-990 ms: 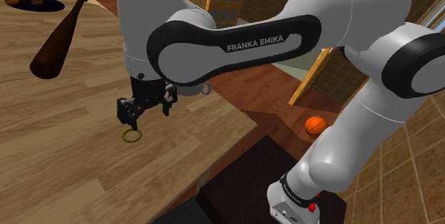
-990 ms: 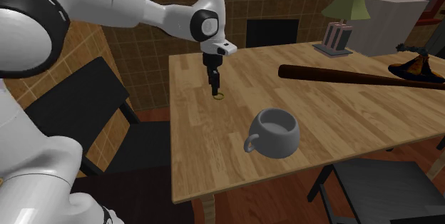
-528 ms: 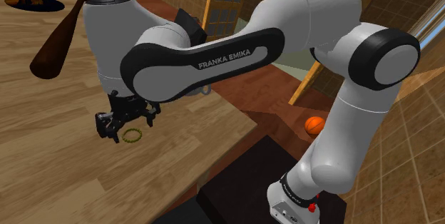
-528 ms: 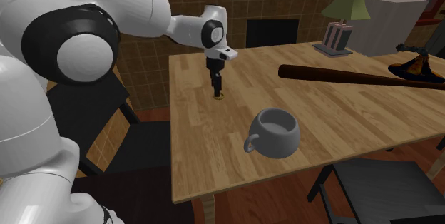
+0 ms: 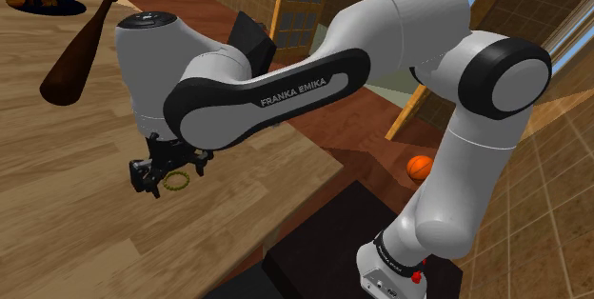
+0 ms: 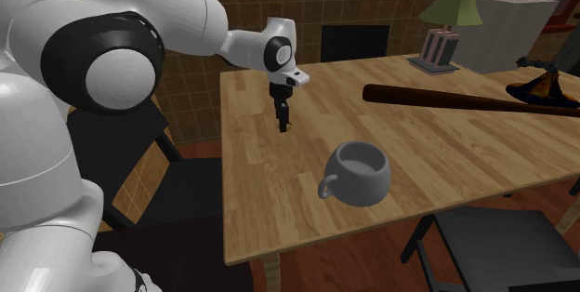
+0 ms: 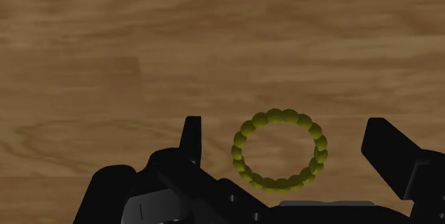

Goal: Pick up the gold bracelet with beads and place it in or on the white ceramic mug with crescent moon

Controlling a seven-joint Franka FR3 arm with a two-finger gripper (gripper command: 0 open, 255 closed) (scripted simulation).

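A ring of olive-gold beads, the bracelet (image 7: 279, 115), lies flat on the wooden table (image 6: 279, 206). My black gripper (image 7: 285, 140) is open and points down over it, one finger on each side of the ring, neither touching it. From the shoulder view the gripper (image 5: 152, 175) hangs just above the tabletop with the bracelet (image 5: 183, 182) at its tips. Across the table, the gripper (image 6: 283, 125) stands near the far left corner. The pale grey mug (image 6: 358, 171) sits nearer the front edge, handle towards the second exterior view's lower left.
A dark brown bat (image 6: 446, 99) lies across the table behind the mug, with a dark witch hat (image 6: 548, 86) and a green-shaded lamp (image 6: 453, 6) farther off. Dark chairs (image 6: 483, 253) stand at the table's sides. An orange ball (image 5: 421, 167) rests on the floor.
The arm swung towards the shoulder view's left and lowered the gripper until its open fingers came down around the bracelet. The bracelet and mug have not moved.
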